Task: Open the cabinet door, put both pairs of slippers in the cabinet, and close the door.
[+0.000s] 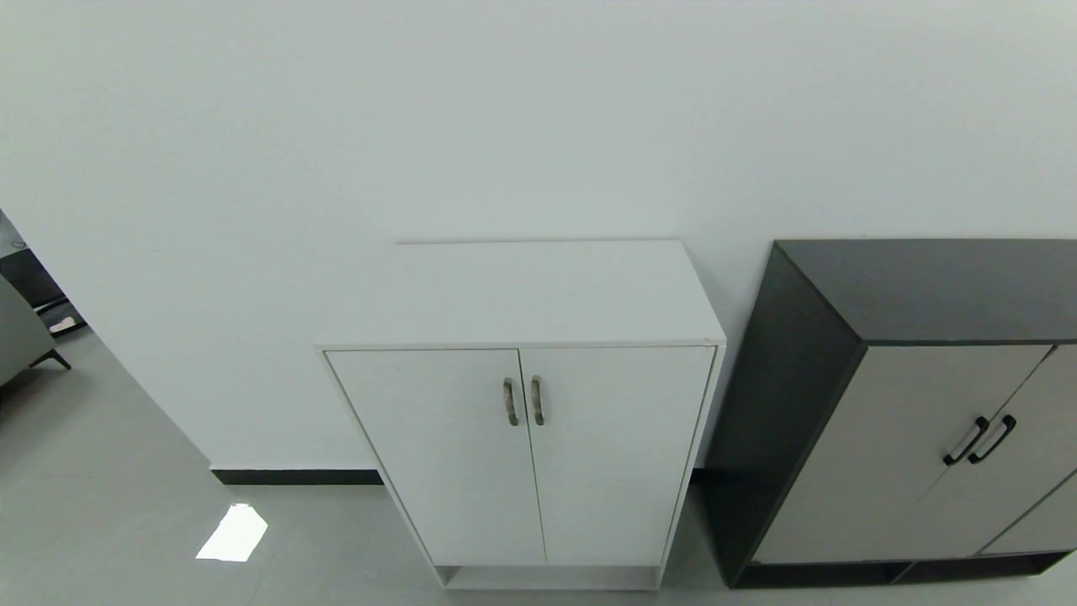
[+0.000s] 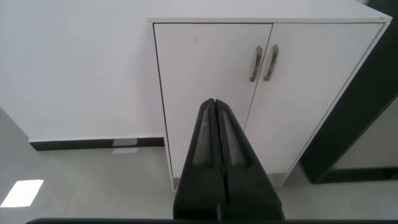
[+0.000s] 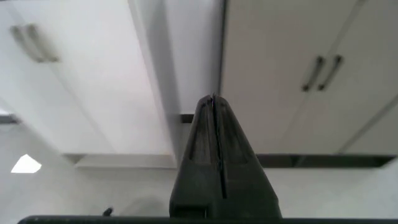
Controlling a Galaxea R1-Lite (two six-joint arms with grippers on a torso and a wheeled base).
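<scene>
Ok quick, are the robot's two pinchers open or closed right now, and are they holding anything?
Left gripper: closed, holding nothing.
Right gripper: closed, holding nothing.

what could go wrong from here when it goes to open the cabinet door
The curved metal handles of the white two-door cabinet sit close together, so an end effector might hook both or the wrong one.
The left end effector and right end effector are both shut; reaching a handle like that would just bump it.
The dark-framed cabinet with grey doors stands right beside it and could be mistaken for the target.
</scene>
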